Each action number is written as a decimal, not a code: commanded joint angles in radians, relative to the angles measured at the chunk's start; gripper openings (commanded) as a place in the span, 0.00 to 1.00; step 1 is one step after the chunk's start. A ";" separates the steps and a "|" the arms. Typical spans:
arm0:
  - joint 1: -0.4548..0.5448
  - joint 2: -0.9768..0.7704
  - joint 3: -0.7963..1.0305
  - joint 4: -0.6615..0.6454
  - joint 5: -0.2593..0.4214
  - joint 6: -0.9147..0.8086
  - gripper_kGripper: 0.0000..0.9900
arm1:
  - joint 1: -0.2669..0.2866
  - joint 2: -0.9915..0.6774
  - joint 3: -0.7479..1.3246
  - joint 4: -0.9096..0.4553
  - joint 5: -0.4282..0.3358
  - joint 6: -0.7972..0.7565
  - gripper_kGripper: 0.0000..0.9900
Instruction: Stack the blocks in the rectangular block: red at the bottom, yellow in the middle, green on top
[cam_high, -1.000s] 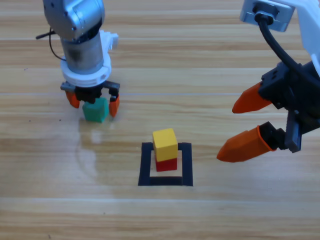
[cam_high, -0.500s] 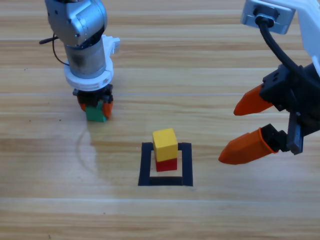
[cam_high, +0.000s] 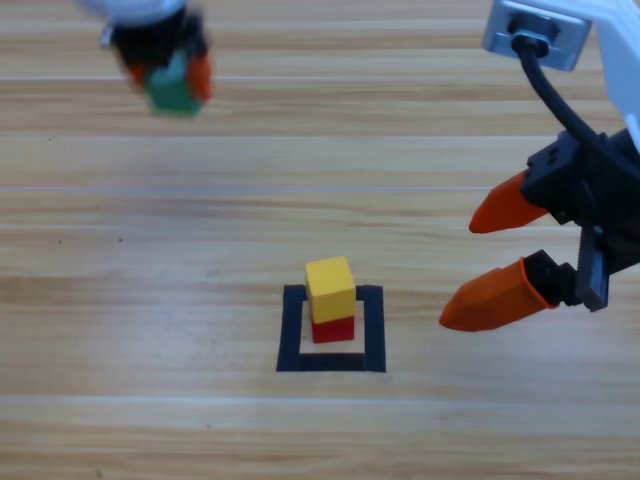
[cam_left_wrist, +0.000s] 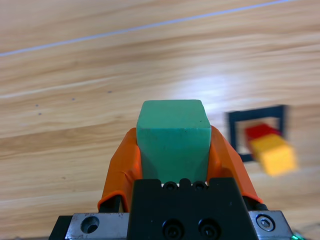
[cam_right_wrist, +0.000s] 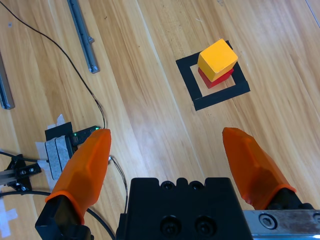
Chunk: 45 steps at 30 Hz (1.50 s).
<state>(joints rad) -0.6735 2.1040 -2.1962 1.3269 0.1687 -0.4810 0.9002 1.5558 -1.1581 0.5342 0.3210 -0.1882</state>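
The yellow cube (cam_high: 330, 286) rests on the red cube (cam_high: 333, 328) inside the black tape square (cam_high: 291, 330). High at the picture's top left, my left gripper (cam_high: 168, 72) is shut on the teal-green cube (cam_high: 173, 92), lifted well off the table. The left wrist view shows that green cube (cam_left_wrist: 173, 138) squeezed between both orange jaws, with the tape square (cam_left_wrist: 233, 137), red cube (cam_left_wrist: 260, 131) and yellow cube (cam_left_wrist: 274, 154) far off to the right. My right gripper (cam_high: 490, 260) hangs open to the right of the stack; its wrist view shows the yellow cube (cam_right_wrist: 217, 59) over the red cube (cam_right_wrist: 220, 79) ahead.
In the right wrist view, a black cable (cam_right_wrist: 75, 70), a metal rail (cam_right_wrist: 82, 31) and a taped black box (cam_right_wrist: 67, 140) lie at the table's side. Bare wood lies between the stack and the left gripper.
The left gripper closed on the green cube and lifted it up and toward the picture's top. The right gripper and the stack stayed put.
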 joint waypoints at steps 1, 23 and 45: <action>-0.215 0.011 -0.062 0.063 0.008 -0.077 0.00 | 0.025 -0.034 0.006 0.017 0.003 -0.002 1.00; -0.379 0.134 -0.013 0.086 0.009 -0.599 0.00 | 0.025 -0.042 0.021 0.018 0.003 -0.007 1.00; -0.382 0.223 -0.059 0.086 -0.011 -0.768 0.00 | 0.025 0.030 -0.002 0.017 -0.006 -0.005 1.00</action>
<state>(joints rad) -1.0313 2.2781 -2.2441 1.4050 0.1650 -1.2431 0.9003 1.5574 -1.1573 0.5345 0.3189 -0.1882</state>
